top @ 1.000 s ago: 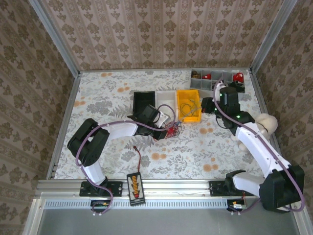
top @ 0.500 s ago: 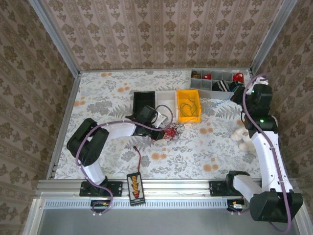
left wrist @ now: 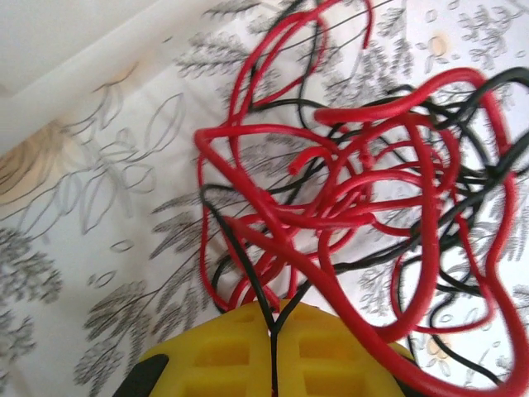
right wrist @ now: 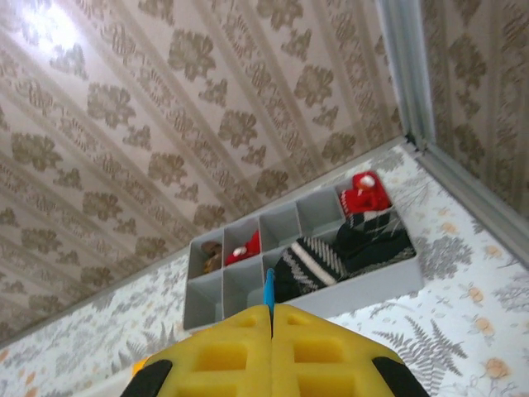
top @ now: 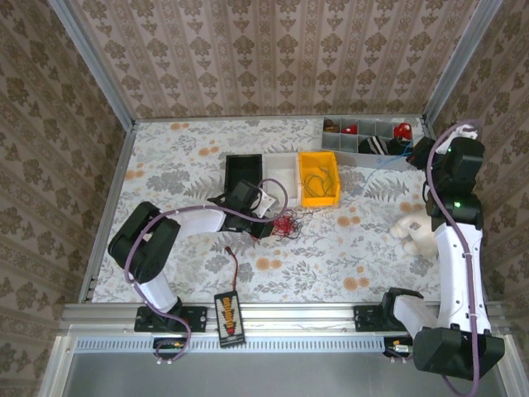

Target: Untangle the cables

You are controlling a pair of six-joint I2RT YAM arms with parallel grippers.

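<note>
Since one second ago the right arm has swung away from the yellow bin (top: 319, 201) to the far right corner, beside the grey divided tray (right wrist: 355, 294). The right hand (right wrist: 271, 313) is fully closed, and a thin blue strand (right wrist: 269, 289) comes out between its pads; I judge it is carrying this one apart from the others. The left hand (left wrist: 273, 321) is closed too. It pinches the cables (left wrist: 364, 207), a red and black knot lying on the desk (top: 190, 157) near the yellow bin, probably to anchor it.
</note>
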